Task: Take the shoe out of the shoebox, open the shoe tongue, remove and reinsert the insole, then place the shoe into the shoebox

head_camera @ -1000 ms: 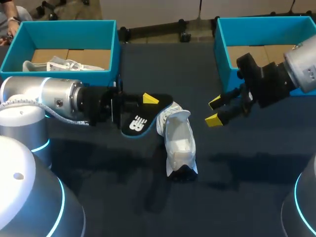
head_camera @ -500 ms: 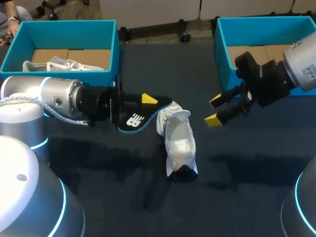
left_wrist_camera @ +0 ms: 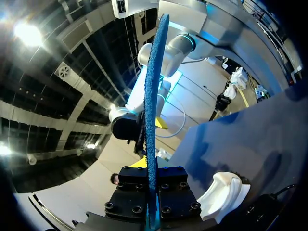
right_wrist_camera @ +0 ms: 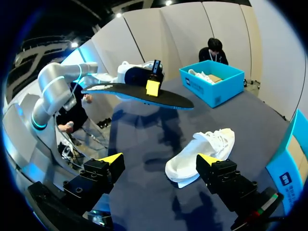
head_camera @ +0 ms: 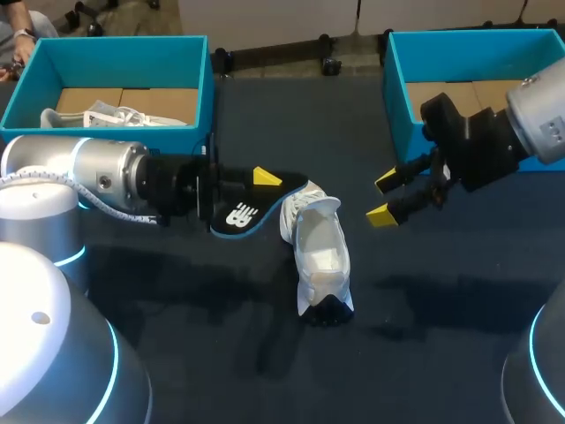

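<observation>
Left gripper [head_camera: 260,181] clamped on black, blue-edged foam insole [head_camera: 240,217]; right gripper [head_camera: 384,199] apart, empty. Advised: right steadies white mesh shoe [head_camera: 322,252] while insole enters toe-first.

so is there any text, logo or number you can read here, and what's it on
White logo mark on the black insole: the letters NB, no legible words.
Dark label on the left shoebox wall, right wrist view: too small to read.
Dark label on the right shoebox: too blurred to read.
No numbers or signs elsewhere.

White shoe [head_camera: 320,261] lying mid-table; black blue-edged insole [head_camera: 247,215] out, aloft just beside.
</observation>
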Controlling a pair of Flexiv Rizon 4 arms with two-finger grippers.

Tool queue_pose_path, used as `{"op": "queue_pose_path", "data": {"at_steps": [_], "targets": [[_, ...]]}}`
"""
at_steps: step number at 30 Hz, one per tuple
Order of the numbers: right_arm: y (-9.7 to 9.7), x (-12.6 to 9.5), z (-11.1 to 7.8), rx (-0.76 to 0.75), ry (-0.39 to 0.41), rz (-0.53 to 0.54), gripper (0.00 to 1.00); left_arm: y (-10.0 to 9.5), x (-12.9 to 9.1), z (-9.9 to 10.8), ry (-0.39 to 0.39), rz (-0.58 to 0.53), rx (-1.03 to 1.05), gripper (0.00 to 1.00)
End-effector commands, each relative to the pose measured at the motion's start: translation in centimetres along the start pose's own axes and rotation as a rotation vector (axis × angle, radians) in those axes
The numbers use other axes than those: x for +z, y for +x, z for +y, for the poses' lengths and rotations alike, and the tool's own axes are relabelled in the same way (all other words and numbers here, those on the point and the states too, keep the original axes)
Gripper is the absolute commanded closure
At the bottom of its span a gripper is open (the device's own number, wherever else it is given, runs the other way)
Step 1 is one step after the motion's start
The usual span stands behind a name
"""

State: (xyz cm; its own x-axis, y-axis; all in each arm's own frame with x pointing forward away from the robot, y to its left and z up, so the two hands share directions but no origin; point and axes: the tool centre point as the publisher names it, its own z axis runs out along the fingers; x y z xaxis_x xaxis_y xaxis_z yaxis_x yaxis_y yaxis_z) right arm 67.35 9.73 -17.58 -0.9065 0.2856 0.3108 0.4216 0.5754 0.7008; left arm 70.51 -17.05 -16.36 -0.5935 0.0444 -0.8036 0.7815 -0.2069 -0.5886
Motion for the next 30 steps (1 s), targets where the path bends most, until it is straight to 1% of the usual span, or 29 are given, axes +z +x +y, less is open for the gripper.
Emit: {"op": "queue_pose_path", "data": {"at_steps": [1, 7, 9, 11, 18, 27, 28, 30], "targets": [[-1.1, 0.0, -1.8, -0.100, 0.030, -0.058, 0.00, 1.0, 0.0, 0.1, -0.023, -0.004, -0.041, 1.00], [-2.0, -0.5, -3.6, -0.222, 0.091, -0.159, 0.00, 1.8, 0.4, -0.3, -0.008, -0.023, -0.110, 1.00], [-2.4, -0.4, -4.2, -0.263, 0.100, -0.172, 0.00, 2.1, 0.5, -0.4, -0.010, -0.037, -0.149, 1.00], [-2.5, -0.2, -4.7, -0.286, 0.151, -0.209, 0.00, 2.2, 0.7, -0.6, -0.016, -0.047, -0.170, 1.00], [-2.5, -0.2, -4.7, -0.286, 0.151, -0.209, 0.00, 2.5, 2.3, -1.3, -0.031, -0.024, -0.226, 1.00], [-2.5, -0.2, -4.7, -0.286, 0.151, -0.209, 0.00, 3.3, 3.5, -0.9, -0.068, -0.068, -0.262, 1.00], [-2.6, 0.0, -4.8, -0.308, 0.152, -0.211, 0.00, 3.3, 3.6, -0.8, -0.071, -0.075, -0.267, 1.00], [-2.8, 0.4, -5.1, -0.388, 0.144, -0.259, 0.00, 3.5, 3.6, -0.7, -0.080, -0.081, -0.268, 1.00]]}}
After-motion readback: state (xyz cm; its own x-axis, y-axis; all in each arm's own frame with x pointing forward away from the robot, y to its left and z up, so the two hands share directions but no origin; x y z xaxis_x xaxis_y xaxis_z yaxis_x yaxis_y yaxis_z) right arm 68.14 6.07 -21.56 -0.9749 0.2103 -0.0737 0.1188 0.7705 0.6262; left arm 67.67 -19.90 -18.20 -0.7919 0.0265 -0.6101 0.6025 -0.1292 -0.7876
